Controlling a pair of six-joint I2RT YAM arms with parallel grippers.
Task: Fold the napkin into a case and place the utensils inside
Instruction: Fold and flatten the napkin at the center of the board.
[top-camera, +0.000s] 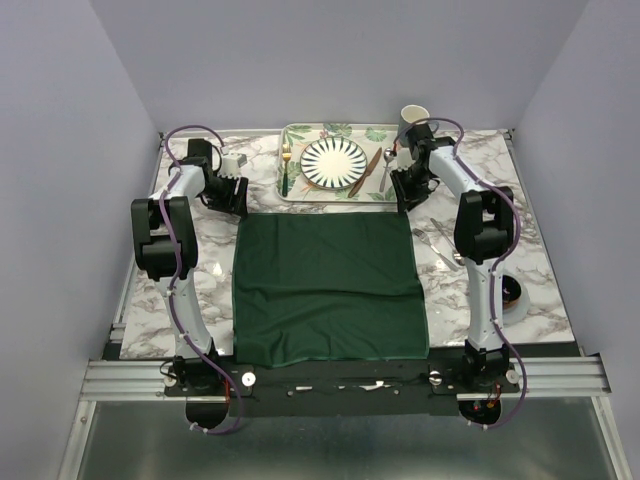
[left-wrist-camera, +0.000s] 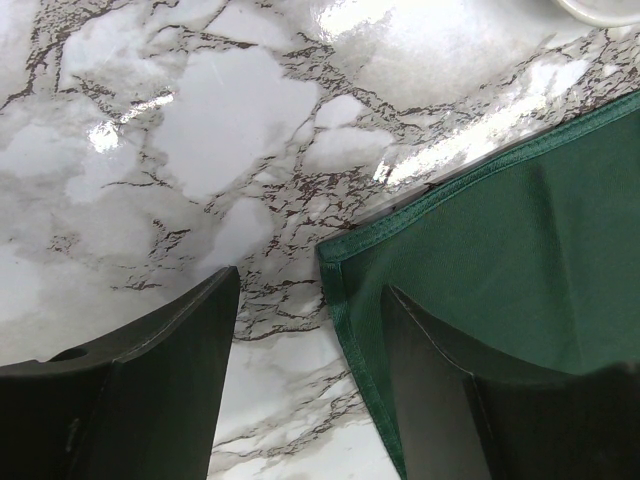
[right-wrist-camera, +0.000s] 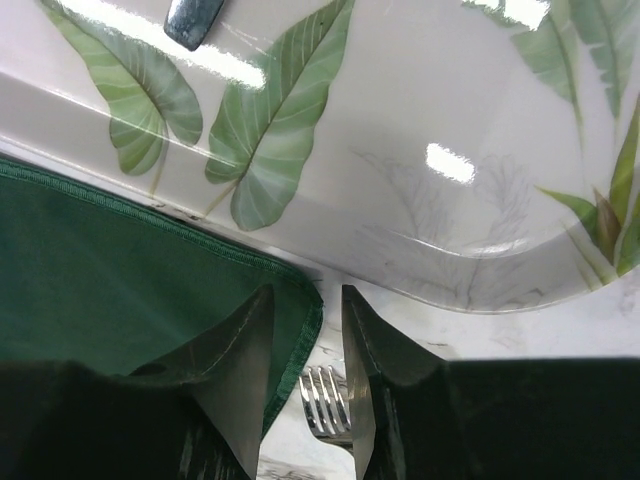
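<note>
Silver fork: only tines show between the jaws. Right gripper half-open, unclenched, straddling a napkin corner; left gripper wide, released, one jaw over another corner, one over bare desk.

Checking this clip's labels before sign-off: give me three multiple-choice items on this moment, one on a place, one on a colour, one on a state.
1. Where does the slim gold fork lie?
A. on the leaf-patterned tray, left of the striped plate
B. on the napkin
C. inside the cup

2. What colour is the soft cloth napkin?
A. white
B. dark green
C. red

3. How does the napkin lie?
A. rolled up
B. folded into a narrow case
C. spread out flat, unfolded

Answers:
1 A, the fork rests on the tray beside the plate.
2 B, the cloth shows dark green in every view.
3 C, it covers a wide square of the marble table with no fold in it.
</note>
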